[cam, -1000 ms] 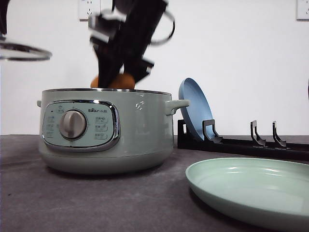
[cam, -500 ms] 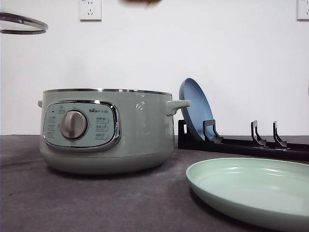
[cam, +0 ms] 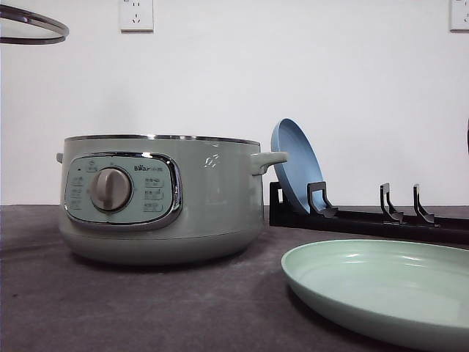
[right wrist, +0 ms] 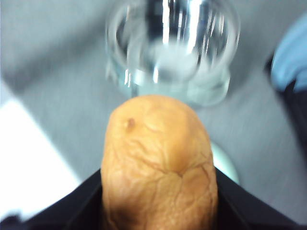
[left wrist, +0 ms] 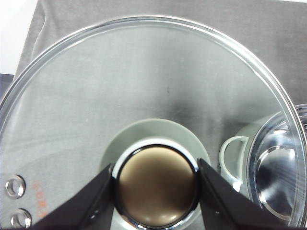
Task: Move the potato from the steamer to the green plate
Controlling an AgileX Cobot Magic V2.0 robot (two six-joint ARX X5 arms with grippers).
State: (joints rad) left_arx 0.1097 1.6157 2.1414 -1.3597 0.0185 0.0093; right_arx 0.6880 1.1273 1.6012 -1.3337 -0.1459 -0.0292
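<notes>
Orange-brown potato (right wrist: 158, 167) sits clamped betw. the black fingers (right wrist: 72, 211) of the right gripper (right wrist: 158, 211), up in the air w/ the steamer (right wrist: 172, 52) blurred far below it. Left gripper (left wrist: 156, 191) is closed on the knob (left wrist: 156, 187) of the glass lid (left wrist: 96, 96), fingers (left wrist: 91, 201) pressing both sides; lid held well above the grey table (cam: 110, 308), its rim showing top left in front view. Steamer sits lidless on the table, green plate (cam: 381, 293) near its right, empty. Blue plate (cam: 297, 172) leans in black rack (cam: 366, 216) behind.
</notes>
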